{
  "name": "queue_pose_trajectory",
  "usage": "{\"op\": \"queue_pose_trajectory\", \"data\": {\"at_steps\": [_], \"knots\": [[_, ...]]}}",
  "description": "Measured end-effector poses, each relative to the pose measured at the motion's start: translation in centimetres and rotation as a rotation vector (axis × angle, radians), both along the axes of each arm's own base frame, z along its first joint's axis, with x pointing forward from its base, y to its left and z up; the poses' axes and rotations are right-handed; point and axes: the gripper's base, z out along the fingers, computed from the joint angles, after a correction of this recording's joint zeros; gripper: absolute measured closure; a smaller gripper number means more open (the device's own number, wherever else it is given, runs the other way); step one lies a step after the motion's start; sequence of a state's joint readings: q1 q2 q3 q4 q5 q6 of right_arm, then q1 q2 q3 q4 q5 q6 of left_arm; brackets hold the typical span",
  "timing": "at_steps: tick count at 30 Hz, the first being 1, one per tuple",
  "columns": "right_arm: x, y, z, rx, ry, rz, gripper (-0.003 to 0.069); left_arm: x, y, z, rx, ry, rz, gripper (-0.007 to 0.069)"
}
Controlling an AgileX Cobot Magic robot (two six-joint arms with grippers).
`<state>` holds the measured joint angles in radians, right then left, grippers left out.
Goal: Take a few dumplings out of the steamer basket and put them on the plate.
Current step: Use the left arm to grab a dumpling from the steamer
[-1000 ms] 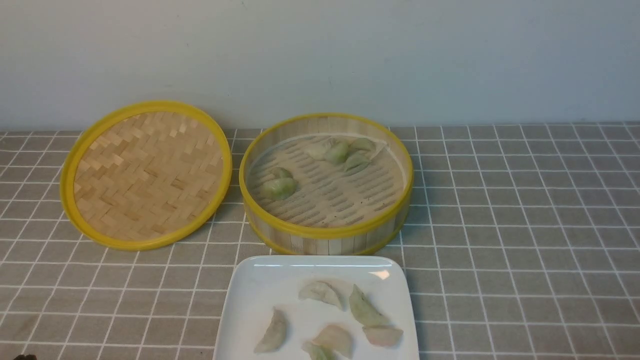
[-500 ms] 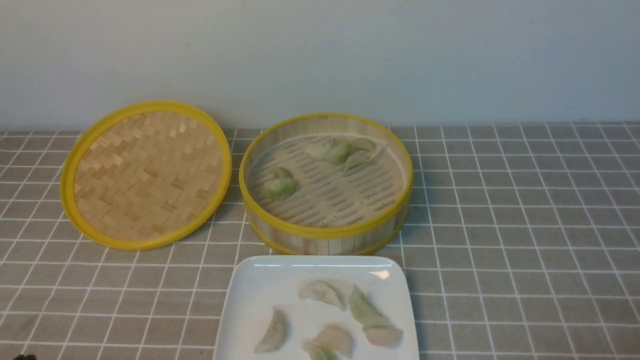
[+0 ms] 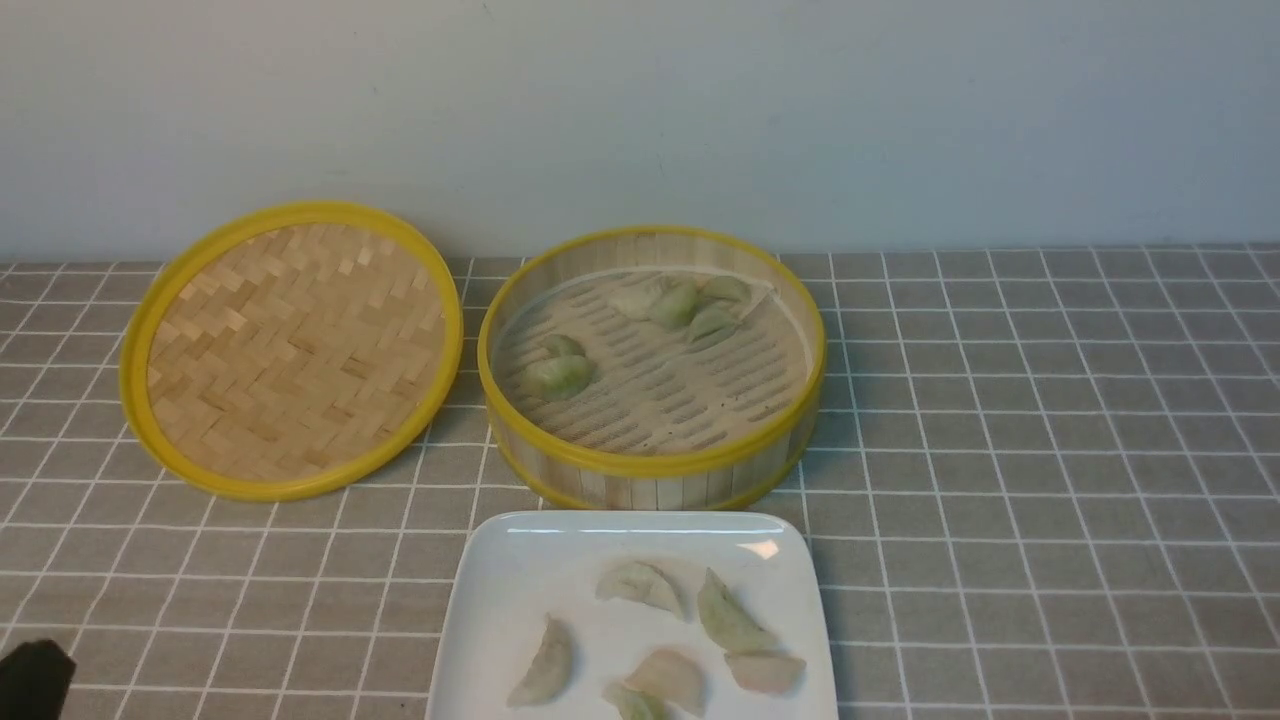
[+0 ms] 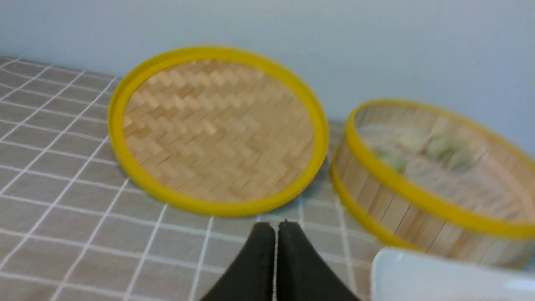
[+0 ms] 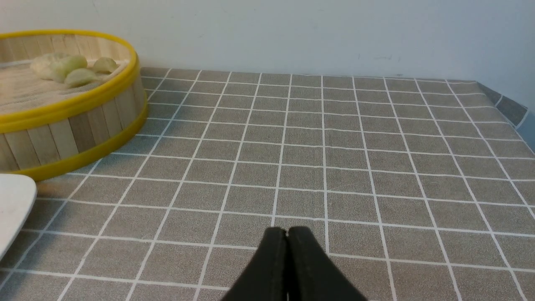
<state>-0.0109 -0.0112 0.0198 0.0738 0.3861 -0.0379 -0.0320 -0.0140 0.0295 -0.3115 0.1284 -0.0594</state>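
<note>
Your left claw [image 4: 276, 228] and right claw [image 5: 287, 232] are both pressed together, empty. Plate's [image 3: 500, 600] just in front of the steamer basket [image 3: 650, 488], dumplings [image 3: 728, 615] in both.

A grey-checked table [image 3: 1050, 450]; on it a woven lid [image 3: 290, 350], the steamer basket [image 3: 650, 468] just beside it; the plate [image 3: 500, 600] nearer.

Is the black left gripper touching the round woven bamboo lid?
Apart. Front view: grey checked tablecloth shows between the black left gripper and the yellow-rimmed woven bamboo lid.
</note>
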Motion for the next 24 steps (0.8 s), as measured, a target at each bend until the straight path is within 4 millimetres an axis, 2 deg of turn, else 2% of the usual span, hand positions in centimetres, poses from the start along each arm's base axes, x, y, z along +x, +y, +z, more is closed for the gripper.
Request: {"op": "queue_pose_trajectory", "data": {"at_steps": [8,13,16,20,22,24], "knots": [[0.0,0.0,0.0,-0.001,0.0,0.0,0.0673,-0.5,1.9,3.3,-0.335,-0.373,0.172,0.0629],[0.1,0.1,0.2,0.041,-0.034,0.0,0.0673,-0.8,2.4,3.8,-0.301,-0.443,0.224,0.0629],[0.2,0.2,1.0,0.212,-0.135,-0.01,0.0673,-0.7,2.2,3.7,-0.251,-0.427,0.209,0.0629],[0.2,-0.1,2.3,0.532,-0.266,-0.05,0.0673,-0.7,2.2,3.8,-0.299,-0.43,0.195,0.0629],[0.2,-0.3,2.6,0.685,-0.304,-0.072,0.0673,-0.8,2.1,4.4,-0.322,-0.44,0.181,0.0629],[0.2,-0.5,2.7,0.754,-0.325,-0.086,0.0673,-1.1,1.9,6.1,-0.308,-0.469,0.16,0.0629]]}}
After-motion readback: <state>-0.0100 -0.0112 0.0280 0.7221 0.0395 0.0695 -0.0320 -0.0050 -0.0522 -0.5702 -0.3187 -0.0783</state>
